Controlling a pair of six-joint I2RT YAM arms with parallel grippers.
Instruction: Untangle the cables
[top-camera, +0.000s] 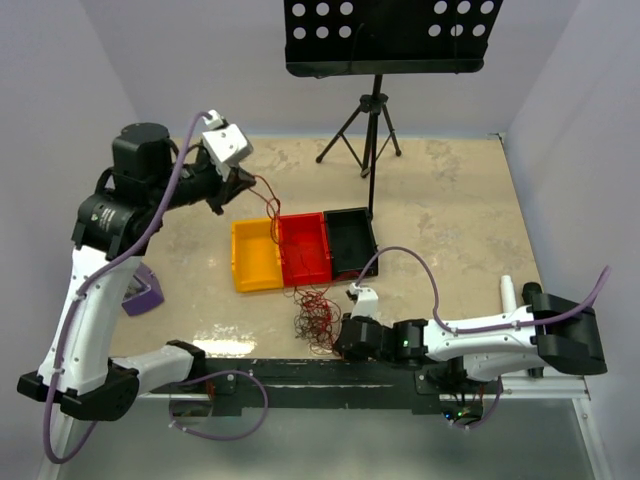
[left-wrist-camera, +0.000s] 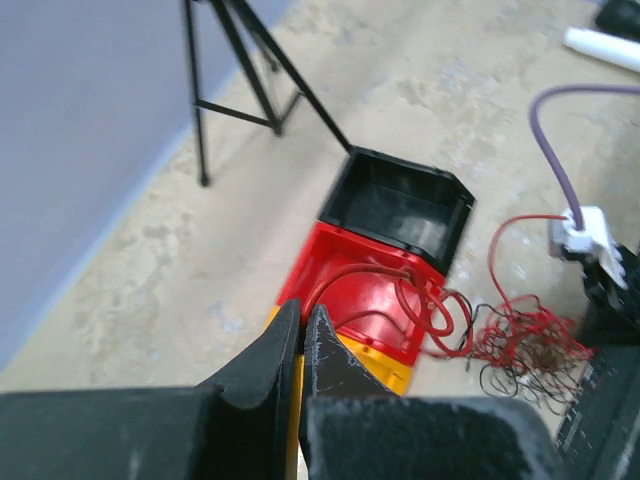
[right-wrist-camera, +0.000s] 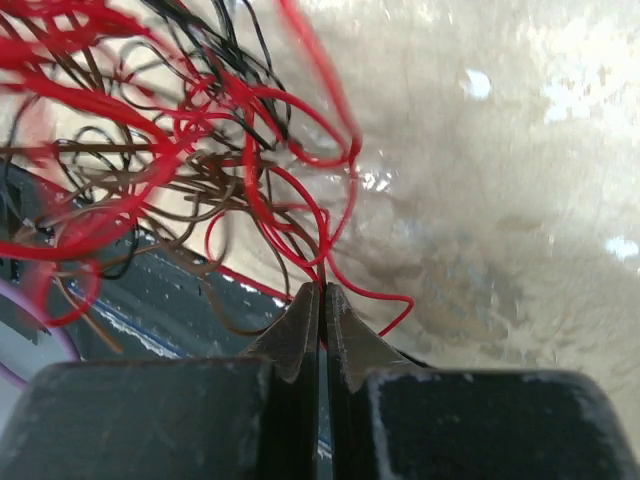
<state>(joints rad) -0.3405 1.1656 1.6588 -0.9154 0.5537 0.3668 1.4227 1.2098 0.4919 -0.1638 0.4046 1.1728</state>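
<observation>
Between bins (top-camera: 300, 250) and table's near edge (top-camera: 240, 345) lie cables (top-camera: 315, 318).

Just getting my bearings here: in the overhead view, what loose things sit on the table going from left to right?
Purple object → yellow bin → red bin → black bin → white tube; the cables overlap the bins, so omitted.

Overhead view faces down; wrist views (right closest) share cables (left-wrist-camera: 525, 345).
</observation>
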